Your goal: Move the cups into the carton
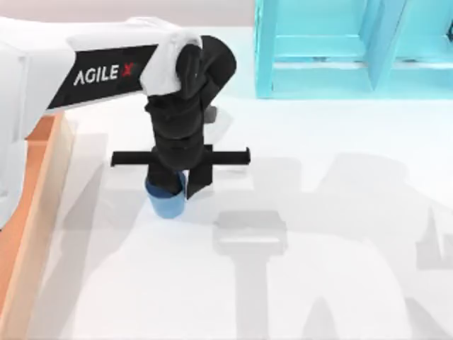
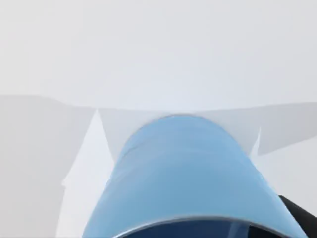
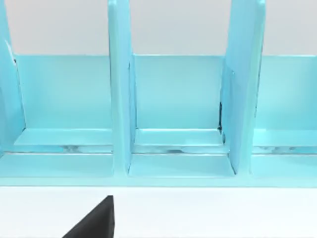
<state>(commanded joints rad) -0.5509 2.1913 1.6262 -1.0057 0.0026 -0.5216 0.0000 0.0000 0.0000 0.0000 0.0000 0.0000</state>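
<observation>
One plain blue tapered cup (image 1: 166,202) is in play, and going from the top view's left edge rightward, the first thing met is the large shallow orange-brown carton (image 1: 32,212) with its lighter raised rim, cut off by that edge; what lies inside it cannot be seen. Near it, over the white table (image 1: 318,283), the left arm reaches down and the left gripper (image 1: 172,190) sits right over the blue cup, its black fingers running down to the rim. The left wrist view looks along the cup's smooth blue wall (image 2: 181,178) from close up, with a dark finger edge beside the rim. I cannot tell whether the claw has clenched on the cup or hangs released around it.

Judging by this, the step in hand is securing the cup. It would go well with a firm, centred hold, a straight lift to clear the rim, then a carry leftward.

Farther right, at the table's far side, stands a turquoise frame of open compartments (image 1: 340,49); the bays (image 3: 178,99) seen in the right wrist view hold nothing.
</observation>
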